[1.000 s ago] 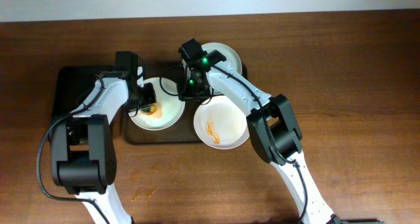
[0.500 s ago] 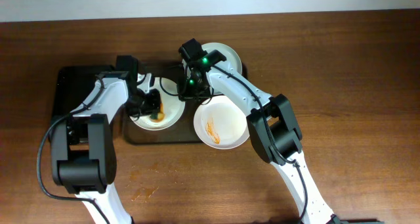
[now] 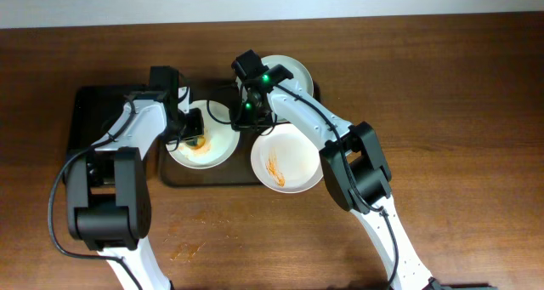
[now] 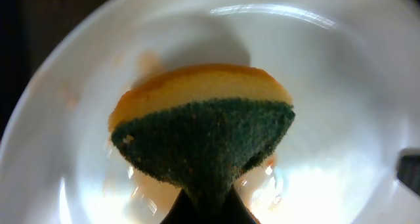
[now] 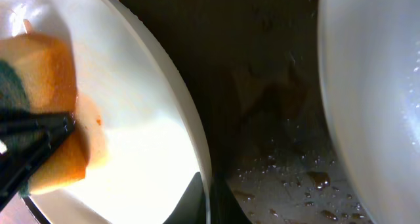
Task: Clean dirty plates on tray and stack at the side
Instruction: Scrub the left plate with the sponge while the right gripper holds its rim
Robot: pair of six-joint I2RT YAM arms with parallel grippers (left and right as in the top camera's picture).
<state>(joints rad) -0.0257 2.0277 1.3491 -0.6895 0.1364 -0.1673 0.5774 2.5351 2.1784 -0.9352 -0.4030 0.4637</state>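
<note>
1. From overhead, the tray [image 3: 212, 178] sits on the desk [image 3: 442, 111], with a smaller black tray [image 3: 85, 124] just beside it on the left. Three white plates lie on the brown one: the left plate [image 3: 221, 147], the front plate [image 3: 299, 154] and the back plate [image 3: 296, 70].
2. Only this view shows the front plate's orange streak [image 3: 274, 165]. It also shows that plate's near edge reaching out over the tray's front rim.
3. The left end effector [image 3: 192, 137] is over the left plate, and the right end effector [image 3: 252, 120] is at that plate's right edge.
4. The left wrist view shows what the overhead view hides. The left end effector is clamped on a sponge [image 4: 203, 125], pinching it to a wedge. The green scouring face is toward the camera, the yellow foam lies behind it, and the sponge presses on the plate's floor.
5. The right wrist view shows the right end effector closed on the left plate's rim, one finger on each side.
6. That view also shows a faint orange smear [image 5: 93, 122] beside the sponge and droplets [image 5: 289, 178] on the tray floor.
7. At the right of that view is another plate [image 5: 380, 86], apart from the held one. Whether it is the front or the back plate cannot be told.
</note>
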